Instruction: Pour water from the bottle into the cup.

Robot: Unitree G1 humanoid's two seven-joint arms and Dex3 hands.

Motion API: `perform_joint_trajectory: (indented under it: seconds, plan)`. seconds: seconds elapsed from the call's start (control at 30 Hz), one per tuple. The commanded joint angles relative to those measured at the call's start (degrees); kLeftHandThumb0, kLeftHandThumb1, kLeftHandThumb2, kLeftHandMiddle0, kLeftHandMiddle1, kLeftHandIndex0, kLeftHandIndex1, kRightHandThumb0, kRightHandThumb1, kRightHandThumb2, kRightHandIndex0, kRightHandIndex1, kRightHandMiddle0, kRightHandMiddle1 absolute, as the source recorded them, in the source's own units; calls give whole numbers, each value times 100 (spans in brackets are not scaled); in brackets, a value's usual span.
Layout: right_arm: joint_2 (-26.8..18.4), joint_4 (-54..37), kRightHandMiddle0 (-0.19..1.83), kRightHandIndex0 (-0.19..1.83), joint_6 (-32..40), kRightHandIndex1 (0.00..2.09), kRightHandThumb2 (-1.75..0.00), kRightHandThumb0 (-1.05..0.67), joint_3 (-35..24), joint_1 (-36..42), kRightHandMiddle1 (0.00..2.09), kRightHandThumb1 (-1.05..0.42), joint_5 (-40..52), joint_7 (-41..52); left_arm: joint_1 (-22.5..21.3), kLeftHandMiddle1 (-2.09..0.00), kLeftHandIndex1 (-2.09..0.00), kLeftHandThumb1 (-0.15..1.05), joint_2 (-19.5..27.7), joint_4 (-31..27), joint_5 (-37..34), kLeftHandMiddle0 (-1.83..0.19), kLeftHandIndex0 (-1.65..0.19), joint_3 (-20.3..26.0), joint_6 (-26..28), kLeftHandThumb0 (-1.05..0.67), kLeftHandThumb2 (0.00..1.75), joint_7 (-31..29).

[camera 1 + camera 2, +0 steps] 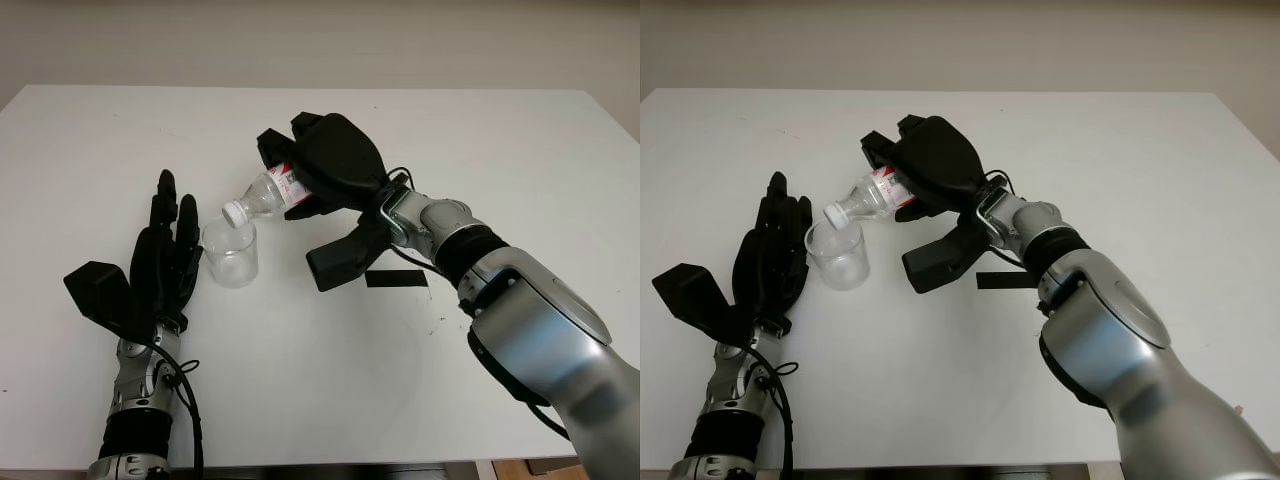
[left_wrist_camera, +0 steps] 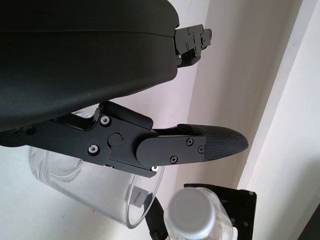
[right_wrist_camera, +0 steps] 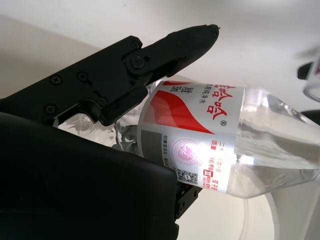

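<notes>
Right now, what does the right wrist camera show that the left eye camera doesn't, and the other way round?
The right wrist view alone gives the print on the bottle's red and white label. The left eye view alone gives the left hand, open beside the cup, the black strip on the table, and the bottle's white cap over the cup. Both show the right hand holding the tilted bottle.

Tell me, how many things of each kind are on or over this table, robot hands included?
Robot hands: 2, the left hand open beside the cup, the right hand holding the bottle.
Bottle: 1, tilted, its white cap on, over the cup.
Cup: 1, clear, standing on the table.
Black strip on the table: 1.
Total: 5.
</notes>
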Motion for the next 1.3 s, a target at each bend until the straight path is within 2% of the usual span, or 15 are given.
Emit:
perform_joint_trajectory:
  seconds: [0.0,0.13,0.23,0.33,0.5,0.7,0.9,1.0,1.1,1.2,1.27]
  plan:
    - [33,-6,48,123,262,209,-10,-48,143,-283,202,-105,-155,-160,64,-5,-5,105,-82,171,12,11,14,-17,-32,-74,41,-30]
    - [80,-2,47,122,622,209,-14,-50,333,-313,204,-105,-343,-385,68,-5,-5,105,-107,202,-8,11,14,-13,-54,-74,41,-16]
    - [102,3,46,120,749,209,-7,-49,417,-319,188,-103,-412,-566,67,-5,-5,105,-111,238,-21,12,15,-3,-79,-74,41,-36]
    - [122,3,47,120,823,209,-6,-47,460,-322,186,-103,-434,-649,67,-5,-5,105,-120,245,-19,12,15,-1,-68,-74,40,-15]
    - [152,-17,46,122,869,209,-9,-47,502,-310,204,-105,-426,-729,53,-5,-5,105,-112,300,-6,13,16,-6,-155,-74,42,-74]
    - [195,-31,42,120,955,209,-8,-48,515,-300,198,-105,-414,-841,51,-5,-5,105,-129,285,-19,12,15,6,-113,-73,41,-33]
    - [192,-15,47,121,910,209,-10,-49,498,-281,203,-105,-387,-912,42,-5,-5,105,-123,307,11,13,16,-12,-143,-74,41,-42]
    - [175,-24,43,118,884,209,-7,-50,502,-280,195,-104,-387,-924,33,-5,-4,105,-122,332,-11,14,17,-5,-151,-73,42,-85]
    - [159,-19,53,120,382,209,-10,-47,177,-217,206,-105,46,-615,18,-5,-5,105,-124,364,10,14,17,-12,-182,-73,43,-92]
    - [163,-5,77,127,28,209,-13,-42,-204,-115,209,-105,574,-155,6,-5,-4,105,-117,393,-8,14,17,-7,-201,-73,43,-134]
    - [173,-16,83,133,-92,209,-19,-40,-491,-34,209,-105,967,329,-1,-5,-4,105,-117,403,-20,15,18,1,-211,-73,44,-151]
